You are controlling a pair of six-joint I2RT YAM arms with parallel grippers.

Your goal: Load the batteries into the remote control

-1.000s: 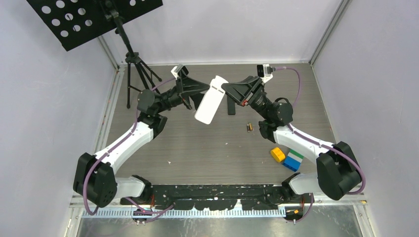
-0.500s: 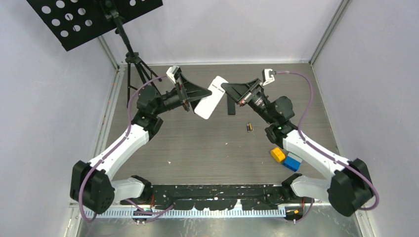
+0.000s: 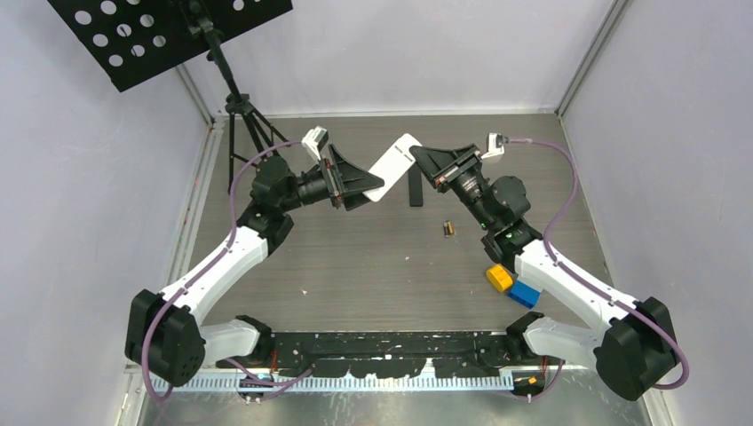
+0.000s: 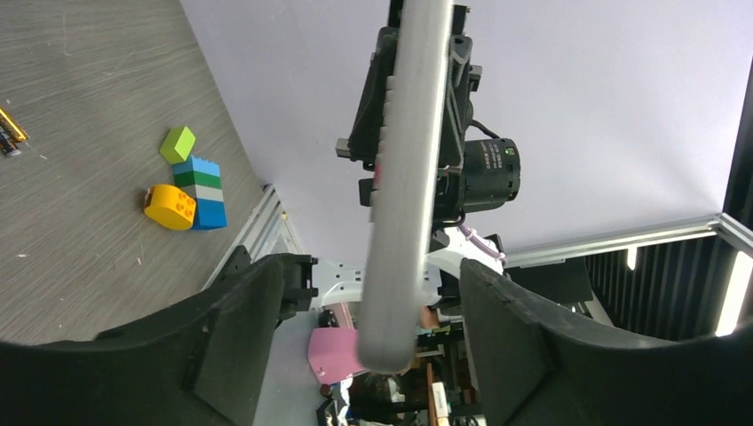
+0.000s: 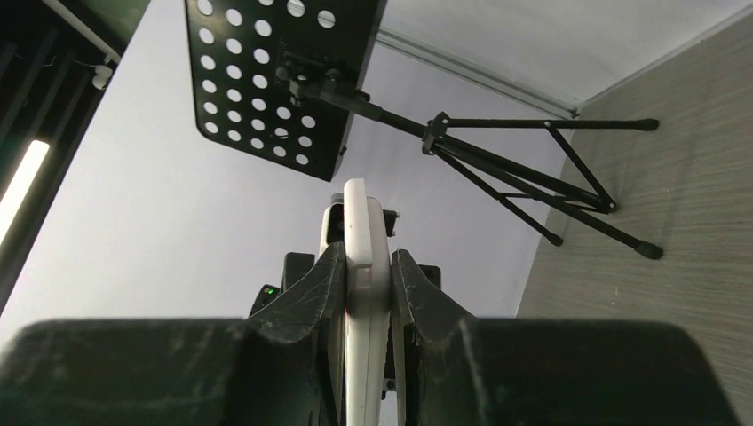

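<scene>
Right gripper pinches the remote control (left gripper straddles it with gaps).

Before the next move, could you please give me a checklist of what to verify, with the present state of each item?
1. Right gripper shut on the remote: ok.
2. Left gripper open, straddling the remote's free end with gaps on both sides: ok.
3. Batteries loaded: not ok, they lie on the table.
4. Batteries clear of the toy blocks: ok.
5. Remote's battery compartment open: cannot tell.
</scene>
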